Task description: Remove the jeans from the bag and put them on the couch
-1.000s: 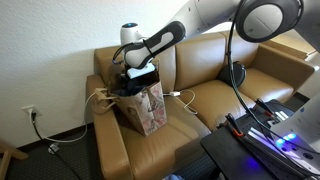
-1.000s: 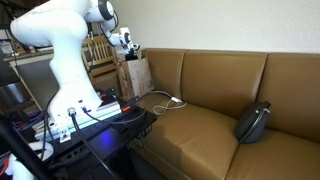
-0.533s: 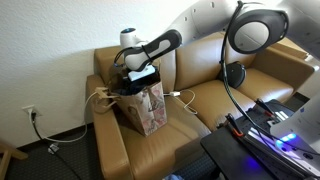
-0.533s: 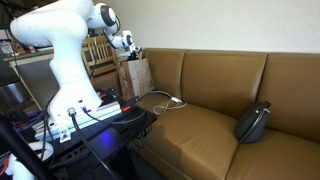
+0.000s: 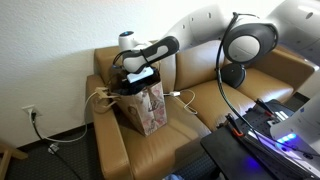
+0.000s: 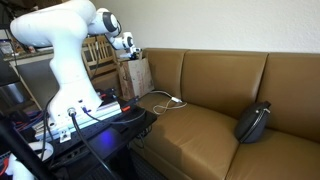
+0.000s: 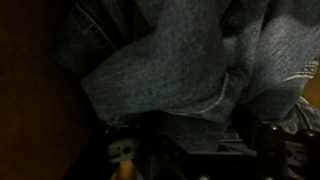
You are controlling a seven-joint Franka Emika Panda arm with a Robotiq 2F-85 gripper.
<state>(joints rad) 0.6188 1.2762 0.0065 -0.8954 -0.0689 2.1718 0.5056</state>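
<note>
The brown paper bag (image 5: 146,110) with the reddish print stands on the end seat of the tan leather couch (image 5: 215,100); both also show in an exterior view, the bag (image 6: 135,77) and the couch (image 6: 200,125). My gripper (image 5: 136,80) is down in the bag's mouth. In the wrist view the dark blue jeans (image 7: 170,60) fill the picture, bunched up right under the gripper (image 7: 195,150). The fingers stand wide apart at the bottom edge with denim between them. The gripper (image 6: 128,55) is mostly hidden behind the bag's rim.
A small black rounded case (image 6: 252,122) lies on the far seat of the couch. A white cable (image 6: 168,100) runs over the seat beside the bag. Black equipment with wires (image 5: 260,140) stands in front of the couch. A wall outlet (image 5: 30,112) is beside the couch.
The upper arm links have shifted a little in the exterior view. The gripper has stayed at the bag's mouth, sinking slightly.
</note>
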